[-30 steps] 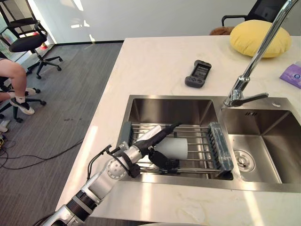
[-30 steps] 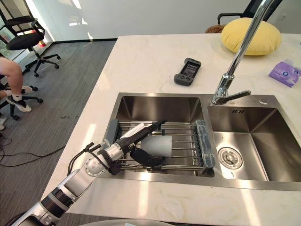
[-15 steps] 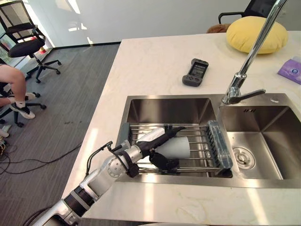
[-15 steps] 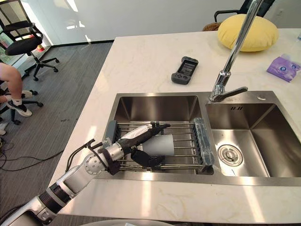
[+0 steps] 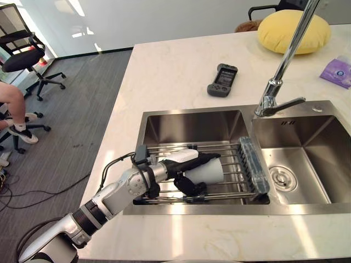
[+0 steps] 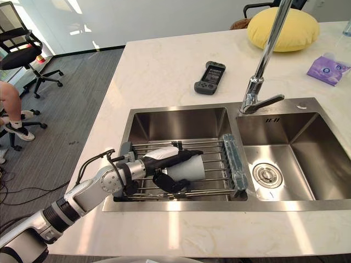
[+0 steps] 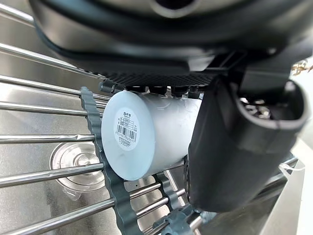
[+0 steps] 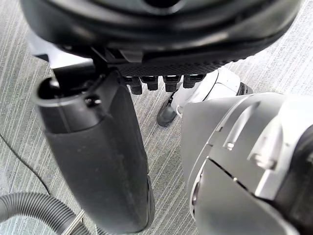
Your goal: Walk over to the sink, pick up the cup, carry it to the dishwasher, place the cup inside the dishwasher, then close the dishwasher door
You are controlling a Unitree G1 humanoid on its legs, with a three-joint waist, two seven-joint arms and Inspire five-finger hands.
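Note:
A white cup lies on its side on a wire rack across the left basin of the steel sink. My left hand reaches in from the left. Its straight fingers lie along the top of the cup, and its thumb sits at the cup's near side. In the left wrist view the cup's flat base faces the camera, close under the fingers, with the thumb beside it. My right hand hangs over the carpet floor with relaxed fingers and holds nothing.
A tall faucet stands between the two basins. On the pale counter lie a dark handheld game device, a yellow cushion and a purple packet. An office chair and a seated person's leg are at far left.
My left hand's fingers have come down from a raised slant onto the top of the cup. The camera has shifted a little, and the cup has stayed on the rack.

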